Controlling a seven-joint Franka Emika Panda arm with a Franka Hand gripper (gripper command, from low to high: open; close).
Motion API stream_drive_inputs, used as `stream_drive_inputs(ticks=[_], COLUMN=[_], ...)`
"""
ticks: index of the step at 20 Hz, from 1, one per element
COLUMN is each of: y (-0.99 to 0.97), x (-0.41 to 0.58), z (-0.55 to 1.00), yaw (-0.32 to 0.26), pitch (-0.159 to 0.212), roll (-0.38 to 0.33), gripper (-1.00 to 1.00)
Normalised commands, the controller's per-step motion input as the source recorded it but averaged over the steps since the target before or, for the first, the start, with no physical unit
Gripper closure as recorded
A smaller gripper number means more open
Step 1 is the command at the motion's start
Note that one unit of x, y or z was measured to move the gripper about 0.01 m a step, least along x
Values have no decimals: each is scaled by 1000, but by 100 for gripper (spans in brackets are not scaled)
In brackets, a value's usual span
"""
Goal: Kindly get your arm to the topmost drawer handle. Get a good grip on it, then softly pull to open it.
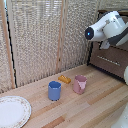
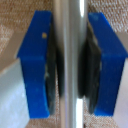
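At the dresser [image 1: 111, 55], the arm's [image 1: 107, 27] claw [image 2: 70, 62] clamps the topmost drawer handle [image 2: 70, 30].

The white arm [image 1: 107, 27] is showing a blue spot; the blue fingers [image 2: 35, 65] are flanking a silver handle [image 2: 70, 60] — a blue mug [image 1: 54, 90], pink cup [image 1: 80, 84] and gold-patterned white plate [image 1: 12, 111] are sitting on pale wood.

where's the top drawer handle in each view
Exterior view: not visible; the arm covers the top drawer, and only a lower silver handle shows.
Wrist view: the top drawer handle runs through the picture's middle, between the blue fingers.
Shared landmark: the brown drawer front.
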Motion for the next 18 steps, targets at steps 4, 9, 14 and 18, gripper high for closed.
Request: stream_drive_inputs(ticks=[4, 9, 14, 18], y=[928, 885, 239, -24], x=[286, 357, 208, 39], z=[0, 0, 0, 491], yaw=[-24, -38, -21, -21], pitch=[65, 54, 12, 11], roll=[7, 7, -1, -1], gripper=[100, 100, -100, -100])
